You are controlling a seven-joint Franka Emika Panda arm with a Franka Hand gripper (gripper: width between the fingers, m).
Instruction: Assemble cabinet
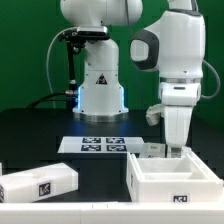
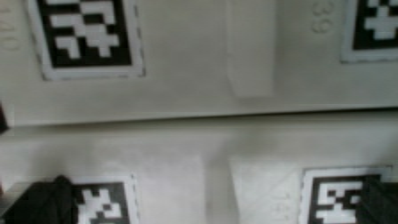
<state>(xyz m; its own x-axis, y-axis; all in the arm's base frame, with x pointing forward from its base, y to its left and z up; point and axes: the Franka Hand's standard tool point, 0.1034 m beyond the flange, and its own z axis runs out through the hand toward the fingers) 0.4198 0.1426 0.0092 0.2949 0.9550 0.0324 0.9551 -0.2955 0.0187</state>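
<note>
The pincer [image 1: 174, 148] hangs fingers-down at the far rim of the open white cabinet box [image 1: 150, 186], which sits just to the exterior view's right of the marker board [image 1: 100, 145]. It is spread fully open, but its tips are hidden, so I cannot tell whether it touches the box. A second cabinet block [image 1: 38, 185] lies on the marker board's other side, to its left and nearer the camera.

In the wrist view, blurred white cabinet walls [image 2: 196, 110] bearing black-and-white tags [image 2: 86, 35] fill the frame, and the pincer's tips show wide apart at the bottom corners.
</note>
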